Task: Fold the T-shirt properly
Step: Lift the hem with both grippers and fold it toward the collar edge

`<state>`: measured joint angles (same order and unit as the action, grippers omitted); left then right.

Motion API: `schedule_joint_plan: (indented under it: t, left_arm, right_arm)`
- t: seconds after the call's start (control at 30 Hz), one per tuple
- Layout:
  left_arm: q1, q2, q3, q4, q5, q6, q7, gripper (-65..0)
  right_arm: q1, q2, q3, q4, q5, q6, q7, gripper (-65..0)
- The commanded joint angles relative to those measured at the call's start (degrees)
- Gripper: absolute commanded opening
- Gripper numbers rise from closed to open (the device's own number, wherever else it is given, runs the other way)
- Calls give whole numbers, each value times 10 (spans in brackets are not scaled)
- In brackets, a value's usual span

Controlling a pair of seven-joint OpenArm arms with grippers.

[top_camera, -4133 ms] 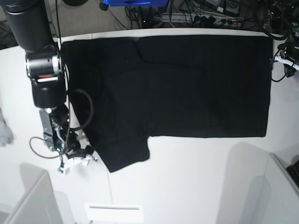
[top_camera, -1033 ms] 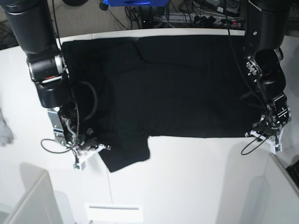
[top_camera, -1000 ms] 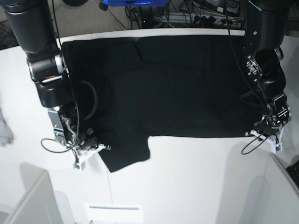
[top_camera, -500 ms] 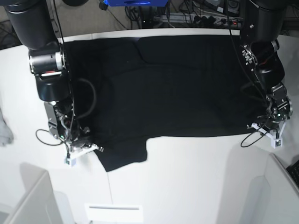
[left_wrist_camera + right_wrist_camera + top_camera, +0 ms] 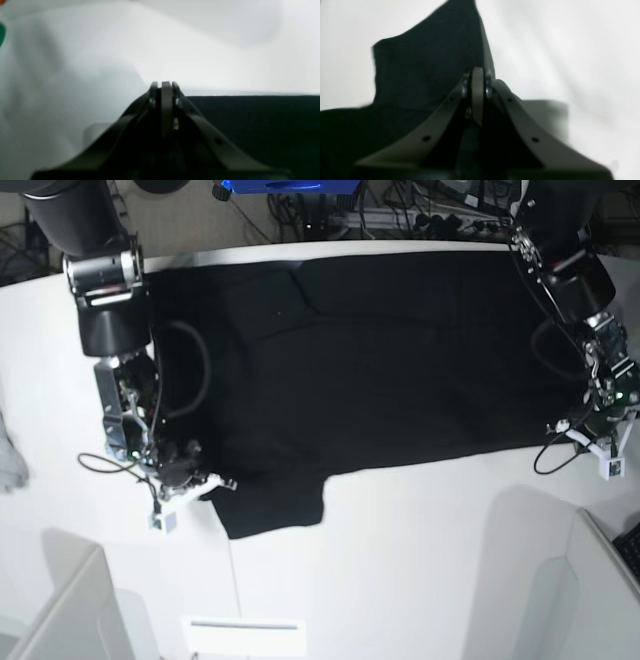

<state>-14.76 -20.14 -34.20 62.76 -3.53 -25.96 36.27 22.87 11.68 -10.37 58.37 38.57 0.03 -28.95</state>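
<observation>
The black T-shirt [image 5: 380, 360] lies spread flat on the white table [image 5: 420, 550], plain side up. My left gripper [image 5: 590, 432] sits at the shirt's near right hem corner, shut on the T-shirt. In the left wrist view its fingertips [image 5: 162, 83] are pressed together at the edge of the black cloth [image 5: 250, 130]. My right gripper [image 5: 200, 483] is at the near left, by the sleeve, shut on the T-shirt. The right wrist view shows that gripper [image 5: 477, 71] closed, with the sleeve [image 5: 420, 75] extending beyond it.
A small pale grey cloth [image 5: 10, 460] lies at the table's left edge. White bins stand at the near left [image 5: 70, 610] and near right [image 5: 590, 580]. A white card [image 5: 245, 635] lies near the front edge. Cables [image 5: 420, 215] run behind the table.
The left gripper closed on the hem corner. Both arms drew toward the back, so the near hem now slants upward to the right and the sleeve shifted slightly.
</observation>
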Motion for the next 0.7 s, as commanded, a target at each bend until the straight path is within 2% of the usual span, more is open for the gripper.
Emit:
schedule_joint_plan:
  t: [0.0,0.13,0.27,0.53,0.67]
  left_arm:
    - [-6,-12,-1,37,-19,0,-4,-650]
    - [60,-12,-2,138,-58,0,32,-650]
    - [123,-12,-7,210,-106,0,35,-650]
    - [232,-9,-20,342,-183,2,36,-650]
    - [251,-7,-66,386,-220,0,115,-650]
  right_arm:
    - [8,7,3,26,4,4,7,-650]
    - [-27,11,49,89,4,-17,-30,-650]
    - [-61,7,97,153,3,-21,-65,-650]
    - [-118,6,147,248,4,-21,-130,-650]
    - [-146,4,175,289,5,-21,-158,-650]
